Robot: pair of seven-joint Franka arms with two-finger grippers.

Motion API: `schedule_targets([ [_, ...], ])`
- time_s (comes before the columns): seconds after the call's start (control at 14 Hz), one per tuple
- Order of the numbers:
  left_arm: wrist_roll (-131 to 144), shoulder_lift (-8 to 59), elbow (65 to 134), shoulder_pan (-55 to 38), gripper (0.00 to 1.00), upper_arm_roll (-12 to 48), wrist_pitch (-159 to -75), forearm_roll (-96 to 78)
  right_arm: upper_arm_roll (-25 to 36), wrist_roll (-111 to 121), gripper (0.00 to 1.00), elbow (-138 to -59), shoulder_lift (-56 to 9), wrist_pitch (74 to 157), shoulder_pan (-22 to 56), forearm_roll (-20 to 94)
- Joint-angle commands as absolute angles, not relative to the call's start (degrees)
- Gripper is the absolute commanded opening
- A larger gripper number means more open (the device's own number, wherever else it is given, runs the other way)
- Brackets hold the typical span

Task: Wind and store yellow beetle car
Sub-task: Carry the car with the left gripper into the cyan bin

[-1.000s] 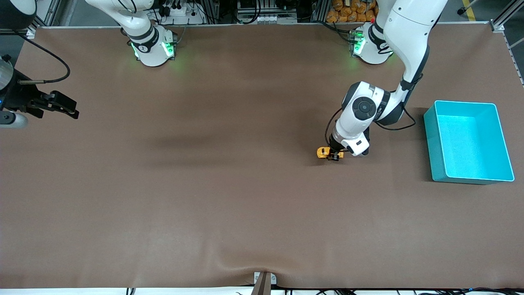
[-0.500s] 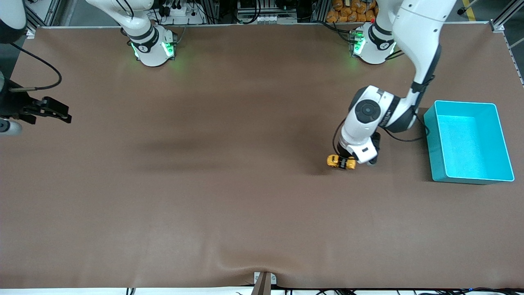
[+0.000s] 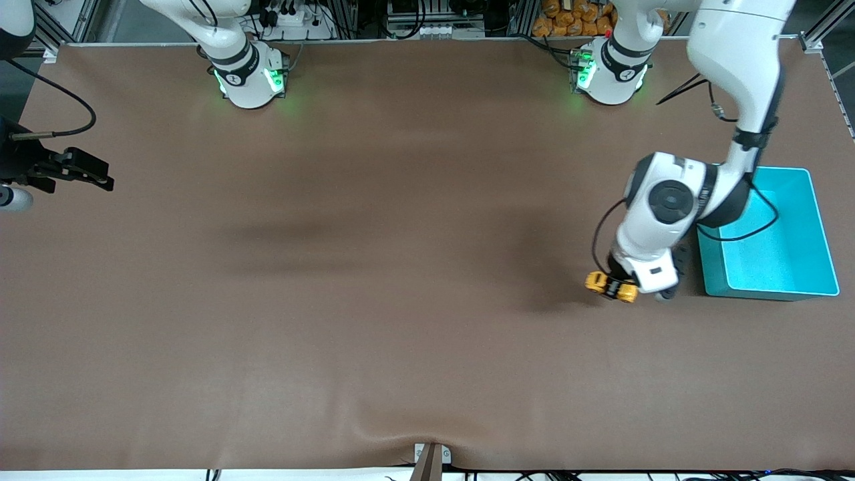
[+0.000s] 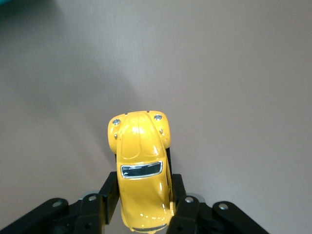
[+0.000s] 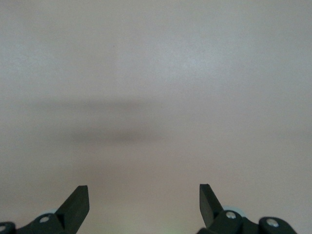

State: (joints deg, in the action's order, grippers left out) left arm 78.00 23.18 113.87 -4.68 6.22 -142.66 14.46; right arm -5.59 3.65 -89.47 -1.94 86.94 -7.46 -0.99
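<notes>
Left claw: clamped on the yellow beetle car, which is held by its sides over the bench, just beside the teal bin.
Right claw: parked wide apart at the right arm's bench edge.

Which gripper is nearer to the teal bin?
Left. The left gripper, holding the yellow beetle car, hovers beside the teal bin; the right gripper waits at the right arm's table end.
</notes>
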Motion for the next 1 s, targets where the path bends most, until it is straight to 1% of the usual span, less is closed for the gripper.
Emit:
schedule_targets([
  [0.0, 67.8, 20.7, 114.1, 1.0, 0.0, 7.0, -141.3, 15.7, -6.2, 4.4, 1.0, -89.9, -0.5, 86.6, -8.2, -1.4],
  [0.21, 56.2, 19.5, 114.1, 6.2, 0.0, 7.3, -140.9, 15.2, -6.2, 4.4, 1.0, -90.2, -0.3, 86.5, -8.2, -1.4],
  [0.43, 44.1, 18.1, 114.0, 11.0, 0.0, 7.4, -138.6, 14.9, -6.2, 4.4, 1.0, -90.3, 0.5, 86.2, -8.1, -1.4],
  [0.57, 36.2, 17.3, 113.9, 13.6, 0.0, 7.5, -136.6, 14.3, -6.2, 4.4, 1.0, -91.2, 0.3, 88.1, -7.9, -1.4],
  [0.93, 9.6, 14.8, 114.0, 21.1, 0.0, 7.4, -130.9, 8.7, -6.5, 4.0, 1.0, -91.1, 0.4, 87.7, -7.7, -1.4],
])
